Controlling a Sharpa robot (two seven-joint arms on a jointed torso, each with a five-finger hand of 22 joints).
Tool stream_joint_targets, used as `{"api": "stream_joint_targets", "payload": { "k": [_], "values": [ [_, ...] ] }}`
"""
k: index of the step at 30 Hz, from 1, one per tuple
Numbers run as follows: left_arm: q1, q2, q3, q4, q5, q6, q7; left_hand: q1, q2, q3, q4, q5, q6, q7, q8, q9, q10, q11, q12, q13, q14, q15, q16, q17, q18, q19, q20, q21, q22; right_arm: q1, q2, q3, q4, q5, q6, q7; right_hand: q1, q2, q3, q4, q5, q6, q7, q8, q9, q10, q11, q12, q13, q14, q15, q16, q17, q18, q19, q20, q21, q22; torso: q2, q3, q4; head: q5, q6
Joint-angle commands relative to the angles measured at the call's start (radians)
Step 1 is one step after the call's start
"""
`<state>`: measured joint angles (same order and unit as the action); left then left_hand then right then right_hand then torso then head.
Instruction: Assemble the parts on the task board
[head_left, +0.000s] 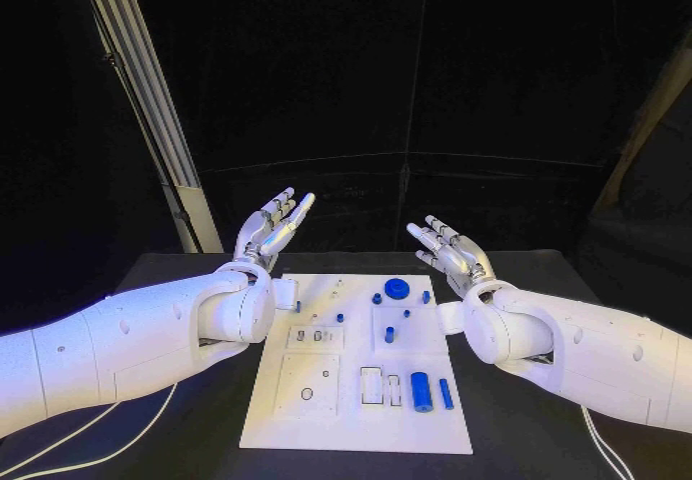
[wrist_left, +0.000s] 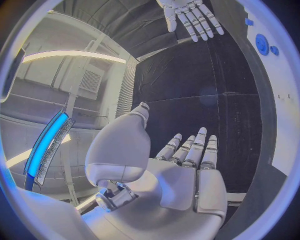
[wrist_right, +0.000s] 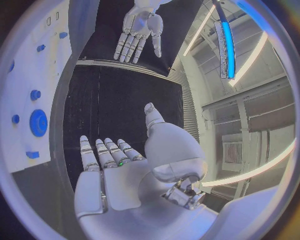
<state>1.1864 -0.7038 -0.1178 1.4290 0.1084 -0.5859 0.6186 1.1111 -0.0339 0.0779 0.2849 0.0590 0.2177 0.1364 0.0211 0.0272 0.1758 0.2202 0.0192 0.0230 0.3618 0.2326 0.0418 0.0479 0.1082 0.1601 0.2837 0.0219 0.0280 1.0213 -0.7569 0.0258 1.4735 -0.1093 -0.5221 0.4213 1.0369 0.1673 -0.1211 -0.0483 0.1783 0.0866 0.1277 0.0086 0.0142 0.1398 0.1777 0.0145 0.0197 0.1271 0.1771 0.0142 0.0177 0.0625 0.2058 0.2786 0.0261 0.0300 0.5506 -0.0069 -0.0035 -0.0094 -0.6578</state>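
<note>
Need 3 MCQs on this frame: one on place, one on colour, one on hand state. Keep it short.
1. Where does the large blue cylinder lie on the white task board?
A. Far edge, by the hands
B. Near part, toward the robot
C. Off the board, on the black table

2. What colour is the round gear-like disc on the board's far part?
A. Blue
B. Grey
C. Red

3. What state are the silver left hand and silver right hand in?
A. Both grip a part
B. Left grips a part, right holds nothing
C. Both hold nothing, fingers apart

Answers:
1 B: in the head view it lies on the board's near part, beside a thinner blue pin.
2 A: it shows blue in the head view and both wrist views.
3 C: both hands are raised beyond the board's far edge with palms bare.
</note>
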Motion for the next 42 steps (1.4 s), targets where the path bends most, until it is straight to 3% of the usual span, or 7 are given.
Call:
{"api": "stream_joint_targets", "payload": {
  "k": [1,7,13,17,19,27,42],
  "values": [
    [0.004,0.002,-0.001,-0.004,0.041,0.081,0.071,0.021,0.0,0.001,0.007,0.005,0.008,0.124,0.007,0.001,0.001,0.011,0.004,0.001,0.011,0.001,0.007,0.001,0.018,0.001,0.009,0.007,0.001,-0.001,0.004,0.004,-0.011,-0.095,0.168,-0.056,0.05,0.008,-0.01,-0.005,0.011,0.014,0.102,0.007,0.002,0.013,0.019,0.008,0.003,0.012,0.017,0.006,0.003,0.009,0.007,0.014,0.007,0.003,0.0,-0.0003,-0.0002,0.0,0.0],
    [0.003,-0.004,-0.002,-0.023,0.042,0.088,0.075,0.019,0.001,0.0,0.007,0.005,0.011,0.126,0.007,0.002,0.004,0.013,0.005,0.002,0.014,0.002,0.008,0.002,0.017,0.001,0.009,0.007,0.001,-0.003,-0.008,0.007,-0.049,-0.184,0.205,-0.051,0.125,0.011,0.003,-0.053,0.005,0.103,0.133,0.021,0.013,0.122,0.048,0.022,0.013,0.127,0.039,0.023,0.014,0.017,0.071,0.015,0.025,0.014,0.0,-0.0006,0.001,0.0,-0.017],
    [0.003,-0.021,-0.003,-0.017,0.042,0.098,0.076,0.022,0.005,0.0,0.005,0.005,0.029,0.131,0.011,0.004,0.022,0.018,0.008,0.004,0.037,0.004,0.016,0.006,0.016,0.002,0.01,0.01,0.003,-0.003,-0.014,0.007,-0.068,-0.3,0.153,-0.016,0.242,0.002,0.039,-0.139,0.004,0.335,0.144,0.064,0.037,0.467,0.075,0.083,0.039,0.512,0.05,0.099,0.042,0.069,0.332,0.012,0.109,0.052,0.0,-0.0008,-0.0005,-0.002,-0.018],
    [0.003,-0.038,-0.005,-0.008,0.042,0.12,0.074,0.05,0.012,0.0,-0.002,0.003,0.115,0.153,0.026,0.013,0.144,0.045,0.029,0.016,0.2,0.02,0.077,0.032,0.004,0.103,0.011,0.048,0.024,-0.002,-0.021,0.007,-0.083,-0.384,0.123,-0.006,0.292,-0.003,0.064,-0.187,0.009,0.532,0.136,0.1,0.054,0.71,0.042,0.127,0.049,0.746,0.013,0.144,0.052,0.109,0.492,0.012,0.169,0.071,0.001,-0.0012,0.0015,-0.008,-0.024],
    [0.003,-0.049,-0.007,0.001,0.041,0.13,0.072,0.077,0.013,0.004,-0.013,0.004,0.19,0.158,0.04,0.02,0.248,0.051,0.048,0.024,0.315,0.009,0.119,0.047,0.011,0.296,0.013,0.12,0.063,0.003,-0.025,0.008,-0.089,-0.44,0.119,-0.012,0.304,-0.002,0.078,-0.207,0.02,0.654,0.124,0.121,0.062,0.767,0.026,0.132,0.047,0.807,-0.005,0.151,0.05,0.122,0.536,0.008,0.186,0.073,0.004,-0.0005,0.0023,-0.009,-0.026],
    [0.003,-0.087,-0.011,0.046,0.027,0.231,0.064,0.171,0.03,0.012,-0.106,0.0,0.569,0.109,0.103,0.046,0.729,-0.023,0.167,0.051,0.622,-0.082,0.218,0.072,0.076,0.679,-0.019,0.26,0.111,0.035,-0.035,0.025,-0.115,-0.696,0.131,-0.084,0.33,-0.02,0.13,-0.243,0.03,0.875,0.081,0.132,0.058,0.974,-0.035,0.124,0.046,1.031,-0.086,0.166,0.051,0.122,0.771,-0.079,0.294,0.1,0.035,0.0003,0.0115,-0.02,-0.024],
    [0.003,-0.133,-0.012,0.161,0.041,0.327,0.054,0.215,0.049,-0.007,-0.212,0.0,0.712,0.087,0.104,0.04,0.837,-0.053,0.14,0.041,0.771,-0.121,0.209,0.104,0.076,0.802,-0.06,0.267,0.095,0.125,0.002,0.033,-0.143,-1.32,0.253,-0.376,0.316,-0.093,0.159,-0.244,0.02,0.952,0.024,0.092,0.052,1.11,-0.095,0.06,0.046,1.391,-0.191,0.391,0.151,0.121,1.017,-0.197,0.604,0.26,0.11,-0.003,0.0321,-0.05,-0.001]
  ]
}}
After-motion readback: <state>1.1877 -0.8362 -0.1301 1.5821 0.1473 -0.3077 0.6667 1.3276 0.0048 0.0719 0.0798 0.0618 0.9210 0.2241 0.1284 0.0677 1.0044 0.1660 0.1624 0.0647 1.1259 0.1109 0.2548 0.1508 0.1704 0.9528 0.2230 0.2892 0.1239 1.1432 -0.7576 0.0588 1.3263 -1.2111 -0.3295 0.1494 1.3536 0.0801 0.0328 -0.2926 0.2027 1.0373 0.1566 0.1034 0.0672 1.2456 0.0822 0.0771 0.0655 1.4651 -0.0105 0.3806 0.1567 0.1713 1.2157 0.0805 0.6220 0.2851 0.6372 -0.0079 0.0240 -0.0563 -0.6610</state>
